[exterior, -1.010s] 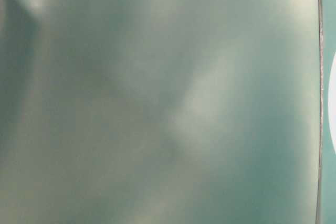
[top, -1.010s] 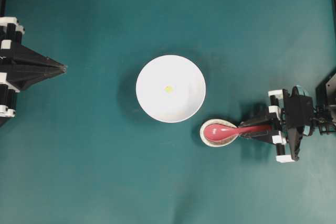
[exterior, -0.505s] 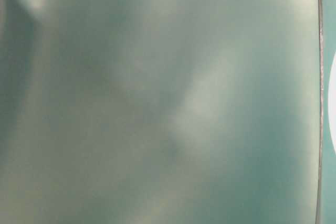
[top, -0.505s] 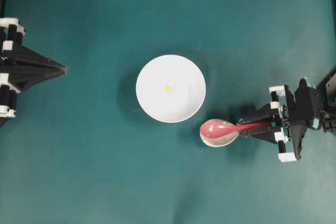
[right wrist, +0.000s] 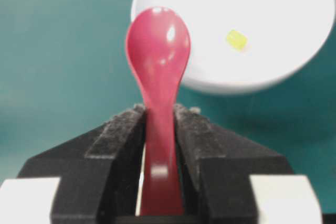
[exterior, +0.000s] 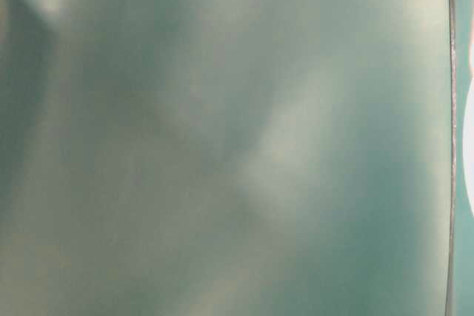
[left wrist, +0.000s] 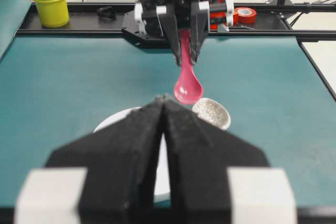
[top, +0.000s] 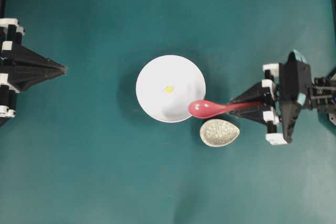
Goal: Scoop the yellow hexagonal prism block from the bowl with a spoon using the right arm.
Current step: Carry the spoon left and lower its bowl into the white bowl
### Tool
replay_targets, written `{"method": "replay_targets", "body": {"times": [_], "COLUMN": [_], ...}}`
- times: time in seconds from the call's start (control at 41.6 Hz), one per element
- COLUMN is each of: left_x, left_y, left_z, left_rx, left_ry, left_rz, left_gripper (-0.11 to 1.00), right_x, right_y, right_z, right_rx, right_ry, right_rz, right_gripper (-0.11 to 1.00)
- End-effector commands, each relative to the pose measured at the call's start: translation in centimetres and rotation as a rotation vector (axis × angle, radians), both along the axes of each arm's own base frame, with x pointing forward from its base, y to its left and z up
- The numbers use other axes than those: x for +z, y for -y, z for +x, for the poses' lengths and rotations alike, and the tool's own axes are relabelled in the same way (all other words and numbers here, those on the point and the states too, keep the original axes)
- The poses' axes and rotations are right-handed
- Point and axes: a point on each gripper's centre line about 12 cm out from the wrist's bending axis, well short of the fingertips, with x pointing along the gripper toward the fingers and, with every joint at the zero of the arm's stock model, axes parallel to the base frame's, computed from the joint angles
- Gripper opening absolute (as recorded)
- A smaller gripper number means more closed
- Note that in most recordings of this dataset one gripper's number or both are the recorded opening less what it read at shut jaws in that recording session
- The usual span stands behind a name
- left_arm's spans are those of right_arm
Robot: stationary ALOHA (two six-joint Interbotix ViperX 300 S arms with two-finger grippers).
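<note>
- Yellow hexagonal prism block (top: 168,89) lies loose on the floor of the white bowl (top: 152,77), which stands near the middle of the teal tabletop (top: 105,182).
- Right gripper (top: 237,107) pinches the pink-red spoon (top: 202,108) by its handle, fingers (right wrist: 118,135) pressed on either side; the scoop hangs over the bowl's rim on the side toward the right edge, clear of the block.
- Speckled cream dish (top: 219,132) sits just beside the bowl, off to one side of the spoon.
- Left gripper (top: 62,68) waits at the left edge, fingers pressed together, holding nothing.
- Risks ahead, by judgement: the tiny block may skid ahead of the scoop on the smooth bowl; a steep dip could push the bowl or twist the glossy handle in the grip.
</note>
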Motion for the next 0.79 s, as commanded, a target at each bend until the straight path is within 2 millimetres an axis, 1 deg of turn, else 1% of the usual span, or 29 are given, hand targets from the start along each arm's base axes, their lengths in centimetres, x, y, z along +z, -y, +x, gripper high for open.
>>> {"method": "replay_targets", "body": {"times": [0.0,0.096,0.264,0.385,0.505,0.769], "left_x": [0.8,0.9,0.8,0.8,0.8,0.6], "left_y": [0.0,0.0,0.0,0.0,0.0,0.0], "left_z": [0.3,0.3,0.3,0.3,0.3,0.4], "left_rx": [-0.001,0.001,-0.001,0.001,0.0,0.001], "left_ry": [0.018,0.02,0.02,0.02,0.02,0.014], "left_rz": [0.005,0.005,0.005,0.005,0.003,0.005], "left_gripper": [0.0,0.0,0.0,0.0,0.0,0.0], "right_x": [2.5,3.8,5.1,5.9,6.1,5.3], "right_y": [0.7,1.8,3.5,4.2,4.7,5.5], "right_z": [1.0,1.7,2.8,3.7,4.8,7.8], "right_rx": [-0.002,-0.013,-0.025,-0.012,-0.002,0.02], "right_ry": [-0.009,-0.069,-0.2,-0.285,-0.363,-0.505], "right_rz": [0.016,0.036,0.078,0.1,0.119,0.144], "right_gripper": [0.25,0.25,0.25,0.25,0.25,0.25]}}
